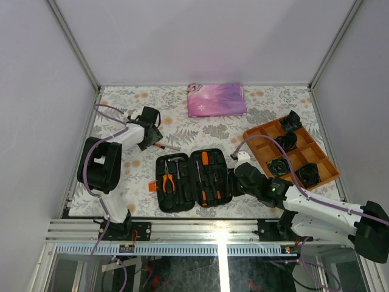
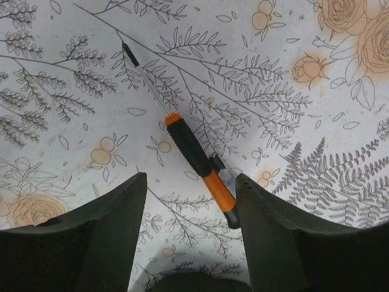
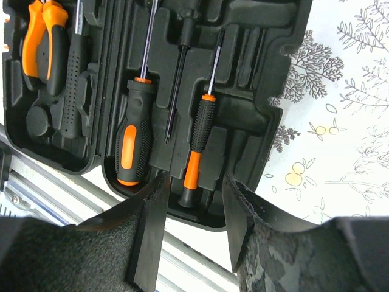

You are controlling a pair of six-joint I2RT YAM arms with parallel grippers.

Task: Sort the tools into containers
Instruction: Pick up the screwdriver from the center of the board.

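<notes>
Left claw (image 2: pixel 190 181): jaws apart, empty, poised over a loose screwdriver (image 2: pixel 188 149) on the worktop (image 1: pixel 137 182), far-left of the case.
Right claw (image 3: pixel 195 180): jaws apart, empty, above a seated slim screwdriver (image 3: pixel 200 131).
Tool case (image 3: pixel 249 109): open, near centre; pliers (image 1: pixel 168 181) and screwdrivers slotted.
Progress: apparently mostly sorted; the loose screwdriver remains.

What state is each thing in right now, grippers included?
Black clamshell tool case with orange latches, open, lying flat.
Orange-handled pliers, seated in the case.
Thick orange-and-black screwdriver, seated in its slot.
Slim orange-and-black screwdriver, seated in its slot.
Loose orange-and-black screwdriver, lying flat outside the case, ungripped.
Left gripper, open, above the loose screwdriver.
Right gripper, open, above the slim screwdriver's handle.
Pink-purple cloth, folded.
</notes>
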